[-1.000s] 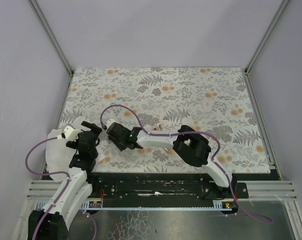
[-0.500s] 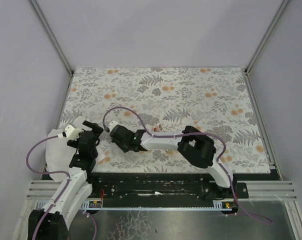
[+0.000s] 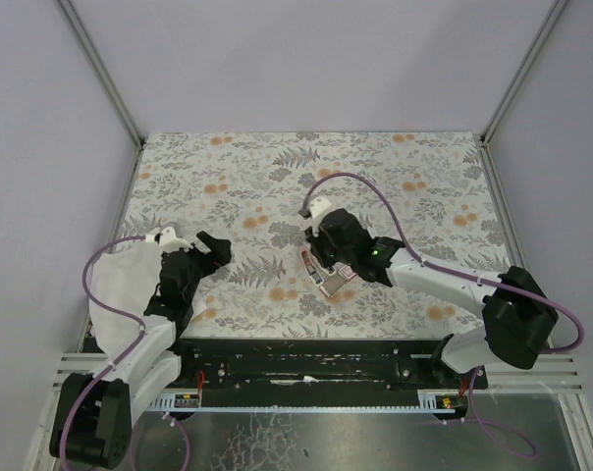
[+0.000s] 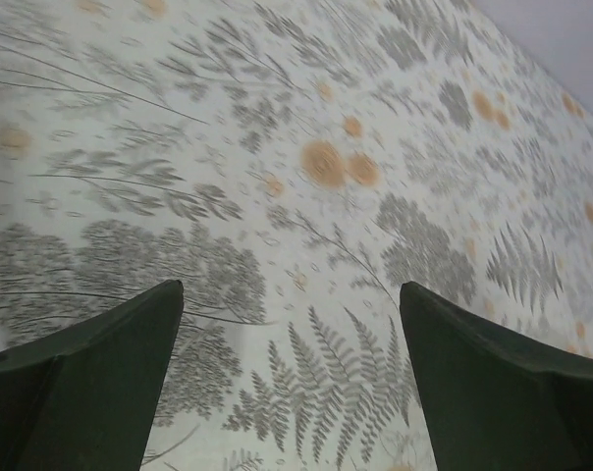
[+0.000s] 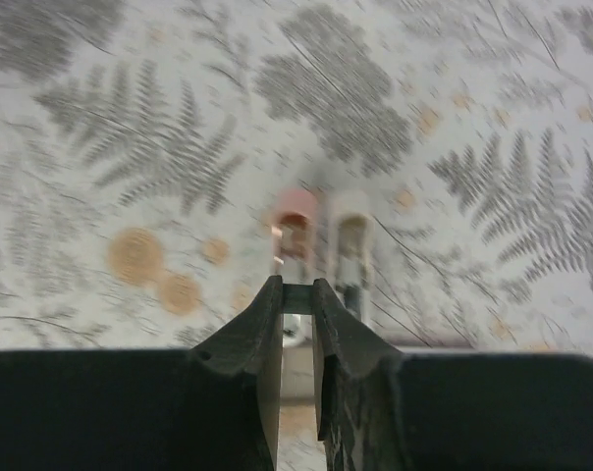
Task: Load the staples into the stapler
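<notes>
As seen from the top camera, the stapler (image 3: 328,280) lies near the middle of the tabletop (image 3: 404,177), with the right claw (image 3: 323,263) directly over it. The left claw (image 3: 216,248) stands well apart to the left, beside a crumpled white sheet (image 3: 112,287). Risk: the stapler rests loose on a flat printed cover and nothing braces it, so a push from above could slide or tip it.

Left wrist: the left claw (image 4: 289,287) is spread wide and empty, its dark matt fingers over fern print only.

Right wrist: the right claw (image 5: 296,287) is closed to a narrow slot on a small grey piece, judged to be the staples (image 5: 296,298). Just ahead, a slim salmon-pink bar (image 5: 296,211) and a bright metal channel (image 5: 352,245) lie side by side. Risk: the strip looks thin and brittle and the channel narrow, so a skewed approach could jam or snap it. This view is blurred, and alignment cannot be confirmed.
</notes>
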`<state>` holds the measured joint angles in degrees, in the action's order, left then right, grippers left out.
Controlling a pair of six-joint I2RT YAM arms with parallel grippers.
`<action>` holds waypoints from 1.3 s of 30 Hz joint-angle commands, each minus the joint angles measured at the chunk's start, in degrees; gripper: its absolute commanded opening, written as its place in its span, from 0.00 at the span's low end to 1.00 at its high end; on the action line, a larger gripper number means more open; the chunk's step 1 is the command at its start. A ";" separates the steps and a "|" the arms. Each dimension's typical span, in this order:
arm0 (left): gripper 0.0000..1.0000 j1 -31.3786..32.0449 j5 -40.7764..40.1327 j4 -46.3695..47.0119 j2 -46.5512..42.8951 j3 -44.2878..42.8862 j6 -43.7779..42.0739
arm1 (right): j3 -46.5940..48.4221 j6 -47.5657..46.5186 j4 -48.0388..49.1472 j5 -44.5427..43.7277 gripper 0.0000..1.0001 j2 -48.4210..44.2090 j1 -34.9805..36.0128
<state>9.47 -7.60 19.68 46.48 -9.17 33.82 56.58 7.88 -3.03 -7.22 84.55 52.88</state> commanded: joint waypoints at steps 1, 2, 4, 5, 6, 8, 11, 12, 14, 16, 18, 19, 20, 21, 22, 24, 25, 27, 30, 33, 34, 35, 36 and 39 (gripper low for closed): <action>0.90 2.96 12.13 12.43 4.19 -0.37 -4.07 | -7.14 -2.63 2.20 6.06 0.19 -3.00 -7.14; 0.90 3.86 12.75 13.13 5.18 -0.67 -4.61 | -8.17 -2.94 2.44 7.10 0.19 -3.26 -8.30; 0.89 5.56 13.77 14.29 7.06 -1.20 -5.54 | -9.26 -3.57 2.61 9.03 0.19 -3.16 -9.72; 0.89 6.11 14.15 14.67 7.79 -1.40 -5.84 | -9.50 -3.90 2.59 9.75 0.19 -2.84 -10.14; 0.89 6.65 14.51 14.94 8.50 -1.69 -6.07 | -9.64 -4.25 2.73 10.46 0.19 -2.43 -10.35; 0.89 7.18 14.78 15.16 9.66 -2.10 -6.29 | -9.81 -4.67 3.19 10.91 0.19 -1.49 -10.48; 0.88 7.53 15.14 15.21 10.69 -2.51 -6.46 | -9.60 -4.94 4.04 11.21 0.19 0.02 -10.52; 0.88 7.57 15.14 15.21 10.85 -2.50 -6.49 | -9.58 -5.07 4.42 11.28 0.19 0.46 -10.54; 0.88 7.66 15.09 15.21 11.12 -2.61 -6.51 | -9.39 -5.41 4.75 10.83 0.19 1.45 -10.52; 0.88 7.66 15.17 15.21 11.36 -2.67 -6.51 | -9.07 -5.82 4.91 10.58 0.19 2.40 -10.52; 0.88 7.74 15.20 15.21 11.59 -2.77 -6.58 | -8.81 -6.25 4.96 10.38 0.19 3.22 -10.48; 0.88 7.79 15.24 15.21 11.56 -2.78 -6.50 | -8.77 -6.45 5.06 10.05 0.19 3.54 -10.51; 0.88 7.76 15.09 15.21 11.55 -2.78 -6.57 | -8.70 -6.60 5.07 9.80 0.19 3.82 -10.52; 0.88 7.75 15.10 15.21 11.48 -2.78 -6.58 | -8.61 -6.79 5.05 9.60 0.19 4.19 -10.54; 0.88 7.75 15.02 15.21 11.49 -2.71 -6.58 | -8.55 -6.96 5.10 9.52 0.19 4.48 -10.53; 0.87 7.73 14.95 15.21 11.37 -2.69 -6.59 | -8.27 -7.13 5.17 9.68 0.19 4.96 -10.56; 0.87 7.76 14.91 15.21 11.41 -2.61 -6.55 | -8.20 -7.28 5.26 9.76 0.19 5.14 -10.53; 0.87 7.73 14.92 15.13 11.46 -2.62 -6.56 | -8.11 -7.41 5.47 9.91 0.19 5.42 -10.52; 0.87 7.71 14.88 15.12 11.42 -2.64 -6.58 | -7.68 -7.69 5.50 10.06 0.19 5.98 -10.54; 0.85 7.76 14.88 15.12 11.35 -2.61 -6.60 | -6.83 -8.02 5.30 10.04 0.19 6.81 -10.53; 0.85 7.75 14.86 15.20 11.30 -2.61 -6.66 | -6.57 -8.18 5.26 10.03 0.19 7.06 -10.52; 0.85 7.80 14.86 15.21 11.21 -2.56 -6.66 | -6.38 -8.24 5.27 9.96 0.19 7.19 -10.52; 0.84 7.76 14.96 15.21 11.23 -2.60 -6.74 | -6.20 -8.32 5.31 9.96 0.19 7.28 -10.52; 0.84 7.82 14.97 15.30 11.31 -2.59 -6.75 | -5.49 -8.64 5.13 9.72 0.19 7.34 -10.52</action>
<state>16.91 6.94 31.24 57.87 -10.55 28.42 48.14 0.54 0.69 2.63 91.83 42.61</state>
